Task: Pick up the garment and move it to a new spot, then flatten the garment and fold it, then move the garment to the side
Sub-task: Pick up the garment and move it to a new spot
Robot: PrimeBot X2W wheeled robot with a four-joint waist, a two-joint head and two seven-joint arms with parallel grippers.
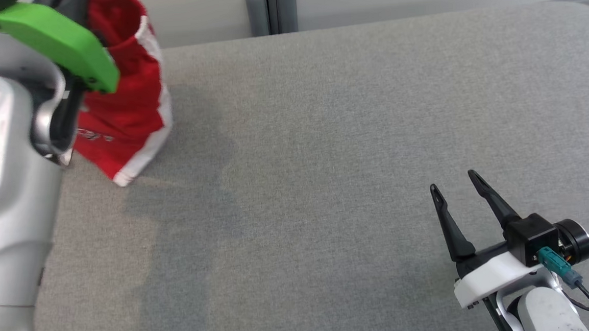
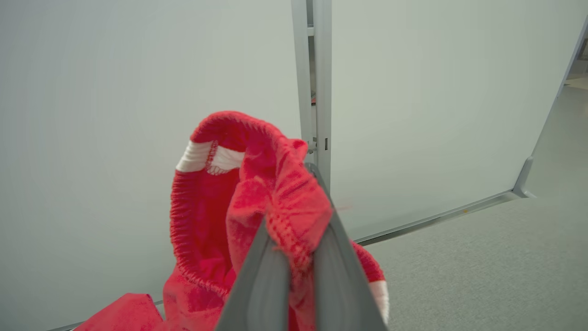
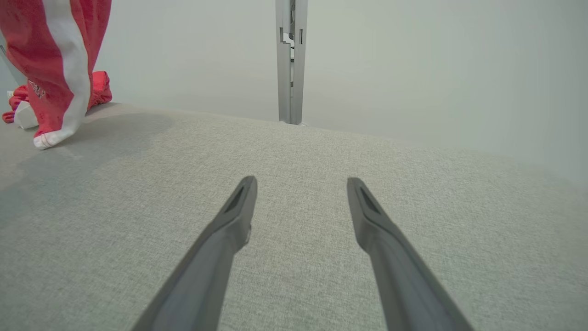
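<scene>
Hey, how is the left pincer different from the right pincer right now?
The left pincer is shut on the red garment; the right pincer is open and empty. The left pincer is raised, with the garment hanging below it; the right pincer sits low over the table. Both have two long dark fingers.

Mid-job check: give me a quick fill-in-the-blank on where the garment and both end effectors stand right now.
The left end effector is ____ on the red fabric garment with white stripes.
The right end effector has its two long dark fingers ____, holding nothing.
In the head view, the garment hangs at the upper ____ of the grey fabric tabletop.
Missing words: shut; open; left.
</scene>
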